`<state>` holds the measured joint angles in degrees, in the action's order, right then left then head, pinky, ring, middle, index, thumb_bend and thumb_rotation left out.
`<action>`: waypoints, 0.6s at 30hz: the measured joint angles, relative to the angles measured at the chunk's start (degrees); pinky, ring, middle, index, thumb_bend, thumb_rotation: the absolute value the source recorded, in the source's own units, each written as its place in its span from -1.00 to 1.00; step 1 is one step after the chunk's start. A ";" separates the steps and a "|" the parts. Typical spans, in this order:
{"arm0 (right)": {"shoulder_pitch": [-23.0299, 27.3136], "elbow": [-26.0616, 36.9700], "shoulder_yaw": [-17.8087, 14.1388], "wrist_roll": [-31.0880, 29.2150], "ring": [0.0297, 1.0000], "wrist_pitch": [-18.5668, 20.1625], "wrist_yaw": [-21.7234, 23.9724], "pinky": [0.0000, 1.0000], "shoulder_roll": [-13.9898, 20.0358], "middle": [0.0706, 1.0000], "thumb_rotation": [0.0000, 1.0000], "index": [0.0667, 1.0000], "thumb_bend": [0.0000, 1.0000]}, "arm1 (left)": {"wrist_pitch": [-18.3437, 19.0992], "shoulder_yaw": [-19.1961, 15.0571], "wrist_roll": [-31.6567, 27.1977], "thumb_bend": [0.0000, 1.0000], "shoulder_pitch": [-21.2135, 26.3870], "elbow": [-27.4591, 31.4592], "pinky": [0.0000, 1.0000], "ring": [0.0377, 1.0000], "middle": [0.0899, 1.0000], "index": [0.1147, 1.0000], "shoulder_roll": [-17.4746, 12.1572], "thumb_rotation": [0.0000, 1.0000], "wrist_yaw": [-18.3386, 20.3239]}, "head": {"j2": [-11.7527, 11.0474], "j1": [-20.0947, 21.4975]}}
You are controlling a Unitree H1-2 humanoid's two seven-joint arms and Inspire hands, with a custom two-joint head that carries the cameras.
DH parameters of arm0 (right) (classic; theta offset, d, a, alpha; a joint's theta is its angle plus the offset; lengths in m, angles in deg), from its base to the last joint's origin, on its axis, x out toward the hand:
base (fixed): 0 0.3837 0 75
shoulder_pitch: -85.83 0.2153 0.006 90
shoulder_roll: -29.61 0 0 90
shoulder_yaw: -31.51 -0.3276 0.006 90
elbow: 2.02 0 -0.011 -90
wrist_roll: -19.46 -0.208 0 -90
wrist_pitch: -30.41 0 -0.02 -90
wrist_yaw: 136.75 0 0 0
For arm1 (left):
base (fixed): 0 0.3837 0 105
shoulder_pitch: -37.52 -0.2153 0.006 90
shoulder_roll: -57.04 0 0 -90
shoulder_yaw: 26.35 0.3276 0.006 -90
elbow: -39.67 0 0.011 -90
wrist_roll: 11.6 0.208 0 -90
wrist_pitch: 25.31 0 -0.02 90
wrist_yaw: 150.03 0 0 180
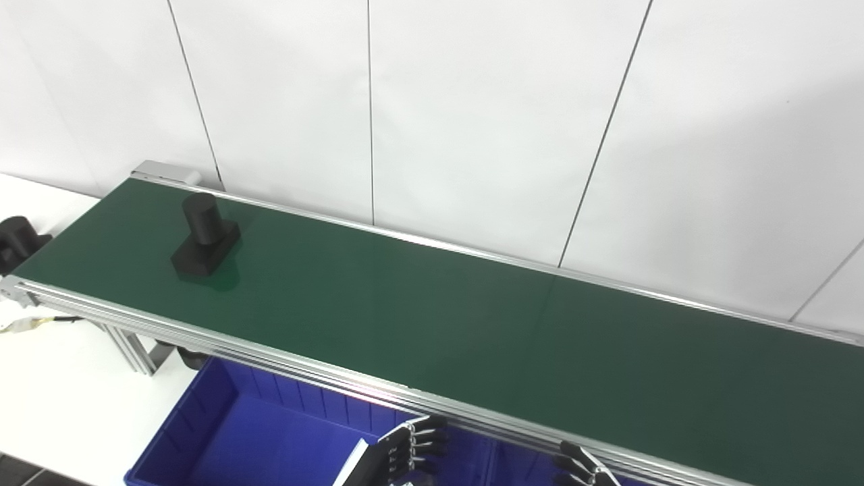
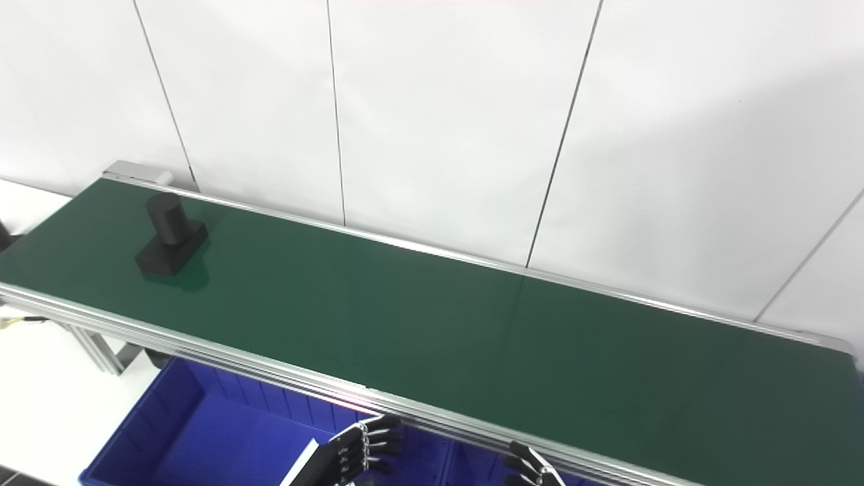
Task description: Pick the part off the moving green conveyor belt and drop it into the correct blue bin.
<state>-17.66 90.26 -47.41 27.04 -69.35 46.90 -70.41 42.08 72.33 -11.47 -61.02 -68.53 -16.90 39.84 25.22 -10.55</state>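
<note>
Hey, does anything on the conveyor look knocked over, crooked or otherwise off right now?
Nothing stands out. The black part sits upright on its flat base near the far left end of the green belt, alone. Both robot hands, left and right, are low by the belt's near rail above the blue bin, holding nothing.

White table (image 1: pixel 47 398) carries conveyor frame (image 1: pixel 128 347) — and blue bin (image 1: pixel 223 432).
</note>
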 measured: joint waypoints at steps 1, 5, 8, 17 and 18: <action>0.04 0.00 0.00 0.00 0.51 0.00 0.00 0.31 0.00 0.58 -0.08 0.66 0.15 | -0.06 0.00 0.00 0.92 0.01 -0.15 0.29 0.44 0.48 0.57 0.00 0.27 0.00 | -0.44 -0.35; 0.07 -0.10 -0.08 -0.02 0.51 0.00 -0.01 0.32 0.00 0.58 -0.08 0.67 0.12 | -0.95 0.01 0.01 0.94 0.13 -1.04 0.27 0.42 0.46 0.56 0.00 0.28 0.00 | -2.27 -1.66; 0.21 -0.87 -0.10 0.13 0.53 -0.07 -0.04 0.35 0.04 0.59 -0.10 0.68 0.10 | -1.59 0.00 0.01 0.96 0.85 -2.37 0.26 0.40 0.45 0.55 0.00 0.28 0.00 | -3.43 -2.29; 1.08 -2.78 -0.58 -1.21 0.51 -0.24 0.26 0.31 0.03 0.58 -0.08 0.67 0.14 | -1.76 -0.04 0.07 0.97 2.04 -3.85 0.20 0.38 0.43 0.52 0.02 0.23 -0.03 | -4.48 -2.20; 1.19 -2.96 -0.62 -1.27 0.51 -0.26 0.26 0.31 0.02 0.58 -0.09 0.67 0.14 | -1.76 -0.09 0.06 0.97 2.08 -4.09 0.20 0.38 0.43 0.52 0.02 0.23 -0.03 | -4.57 -2.20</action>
<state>-16.47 87.30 -48.03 25.77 -69.61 47.16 -70.39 40.32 72.24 -11.41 -58.95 -72.62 -16.87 39.81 20.66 -12.74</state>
